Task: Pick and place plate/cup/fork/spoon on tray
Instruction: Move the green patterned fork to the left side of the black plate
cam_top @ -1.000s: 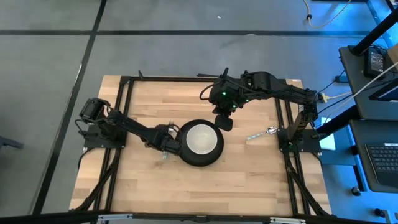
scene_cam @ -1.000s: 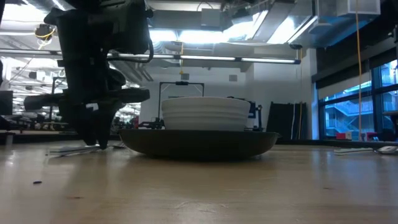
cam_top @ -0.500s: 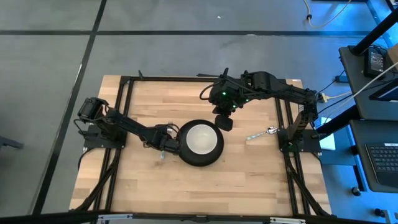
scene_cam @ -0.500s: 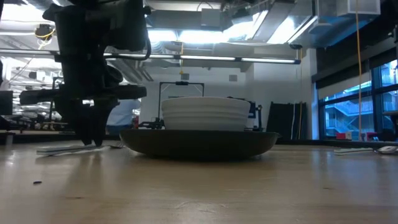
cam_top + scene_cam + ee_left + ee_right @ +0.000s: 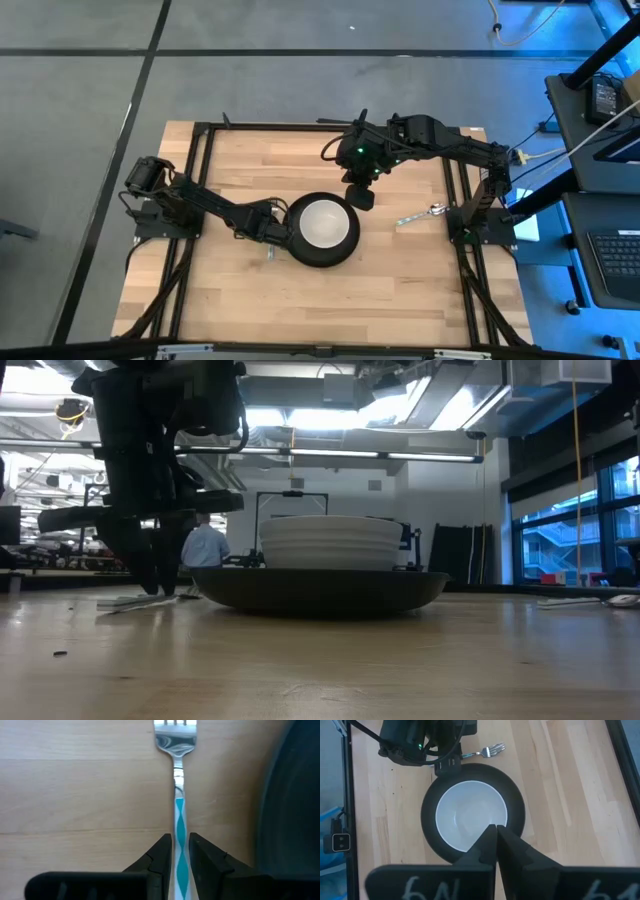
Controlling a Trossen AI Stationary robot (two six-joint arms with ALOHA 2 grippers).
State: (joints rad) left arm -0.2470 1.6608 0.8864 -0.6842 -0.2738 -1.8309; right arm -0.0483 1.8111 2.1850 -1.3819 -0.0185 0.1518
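Note:
The black plate lies mid-table with the white cup standing on it. The fork lies just left of the plate, prongs toward the far edge. It also shows in the right wrist view. My left gripper is low beside the plate's left rim and part open around the fork. My right gripper hangs shut and empty over the plate's far right rim. The spoon lies on the table to the right of the plate. No tray shows. My left gripper has the fork's teal-patterned handle between its two fingers, one on each side. The fingers point down from above. The fork lies about level at table height; whether it touches the wood I cannot tell.
A black metal frame runs along the table's left, right and far sides. Bare wood lies in front of the plate toward the near edge. A person shows far off in the room beyond the table.
My left gripper has stayed beside the plate's left rim, part open around the fork, and has turned a little. The fork's handle end has swung along the table, first slightly toward the left edge, then back toward the plate. My right arm has kept still.

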